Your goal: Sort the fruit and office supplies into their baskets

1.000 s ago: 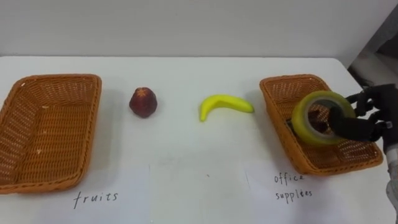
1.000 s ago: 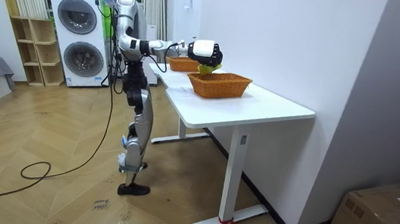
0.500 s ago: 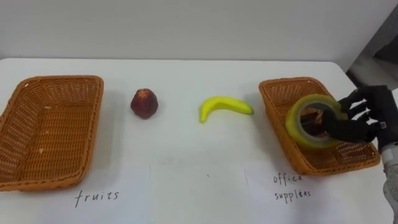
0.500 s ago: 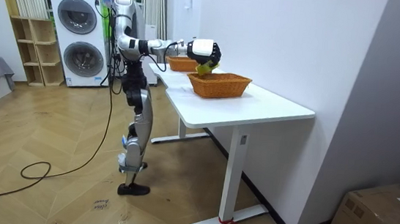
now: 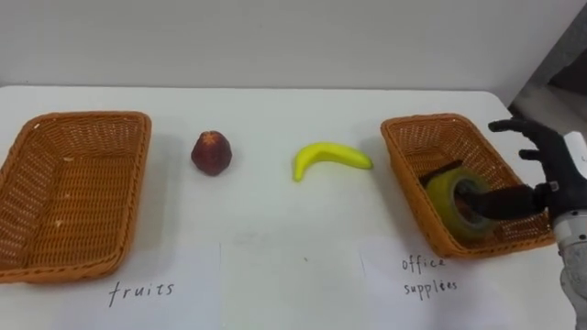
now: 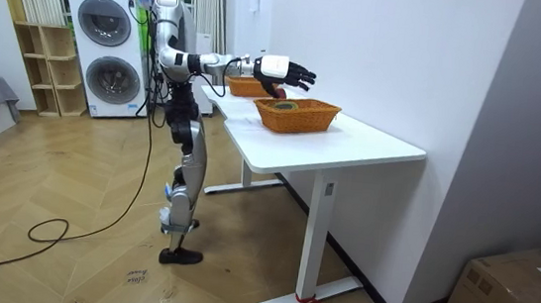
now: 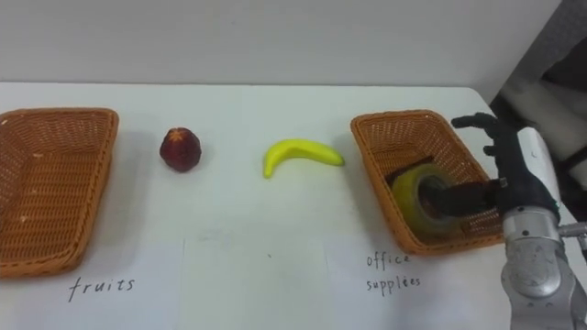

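Note:
A yellowish roll of tape lies tilted inside the wicker office-supplies basket on the right of the white table, on top of a dark item. My right hand hovers over that basket's right side, open, fingers spread and straight; its thumb reaches toward the roll's hole. In the room view the same hand is stretched out above the basket. A yellow banana and a dark red fruit lie on the table between the baskets. The fruit basket stands at the left.
Handwritten paper labels lie in front of each basket near the table's front edge. The table's right edge runs close beside the right basket. I stand at the table's long side, with washing machines behind.
My right hand has let go of the tape roll: its fingers went from curled round it to spread, and the roll dropped into the right basket.

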Available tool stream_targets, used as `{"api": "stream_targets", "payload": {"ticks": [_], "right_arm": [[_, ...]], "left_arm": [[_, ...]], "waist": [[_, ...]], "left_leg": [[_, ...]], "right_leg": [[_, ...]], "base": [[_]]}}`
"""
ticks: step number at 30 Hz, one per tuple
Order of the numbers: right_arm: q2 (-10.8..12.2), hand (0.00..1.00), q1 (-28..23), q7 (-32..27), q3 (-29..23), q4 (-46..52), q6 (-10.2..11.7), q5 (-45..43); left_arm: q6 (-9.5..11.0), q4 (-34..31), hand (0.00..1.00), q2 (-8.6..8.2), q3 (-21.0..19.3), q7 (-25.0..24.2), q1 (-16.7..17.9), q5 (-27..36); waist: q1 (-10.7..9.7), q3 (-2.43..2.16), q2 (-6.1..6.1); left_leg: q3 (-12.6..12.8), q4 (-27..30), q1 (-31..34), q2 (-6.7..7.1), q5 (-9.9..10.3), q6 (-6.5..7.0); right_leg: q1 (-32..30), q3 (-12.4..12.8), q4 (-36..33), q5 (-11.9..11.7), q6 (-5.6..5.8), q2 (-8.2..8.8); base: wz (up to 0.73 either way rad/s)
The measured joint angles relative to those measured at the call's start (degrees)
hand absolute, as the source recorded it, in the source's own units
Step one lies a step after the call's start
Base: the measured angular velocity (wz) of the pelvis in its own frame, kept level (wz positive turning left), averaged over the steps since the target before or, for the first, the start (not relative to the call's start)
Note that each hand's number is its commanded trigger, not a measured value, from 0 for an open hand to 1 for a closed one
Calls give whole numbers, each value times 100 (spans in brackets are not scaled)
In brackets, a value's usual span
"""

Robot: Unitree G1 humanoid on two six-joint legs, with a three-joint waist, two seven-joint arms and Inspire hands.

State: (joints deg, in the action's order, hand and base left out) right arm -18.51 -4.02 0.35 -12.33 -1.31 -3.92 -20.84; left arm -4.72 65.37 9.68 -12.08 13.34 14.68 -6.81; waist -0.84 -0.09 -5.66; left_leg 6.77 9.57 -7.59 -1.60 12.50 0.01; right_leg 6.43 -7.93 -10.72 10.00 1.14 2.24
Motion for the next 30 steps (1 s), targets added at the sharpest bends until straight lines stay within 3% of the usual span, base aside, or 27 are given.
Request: {"api": "stream_targets", "payload": {"ticks": [17,30], "right_arm": [[-1,0,0,16,-5,170,-120,3],[-1,0,0,14,-5,220,-120,34]], "left_arm": [[-21,-16,0,0,-7,4,-11,-6],[-20,-30,0,1,-1,18,-26,50]], "waist": [[1,-31,37],[-16,-23,41]], "left_leg": [[7,-1,8,-2,0,0],[-13,-4,7,0,1,0]], "right_leg": [[-13,2,0,-1,-1,-1],[-8,2,0,-1,-1,-1]], "base": [[0],[0]]}}
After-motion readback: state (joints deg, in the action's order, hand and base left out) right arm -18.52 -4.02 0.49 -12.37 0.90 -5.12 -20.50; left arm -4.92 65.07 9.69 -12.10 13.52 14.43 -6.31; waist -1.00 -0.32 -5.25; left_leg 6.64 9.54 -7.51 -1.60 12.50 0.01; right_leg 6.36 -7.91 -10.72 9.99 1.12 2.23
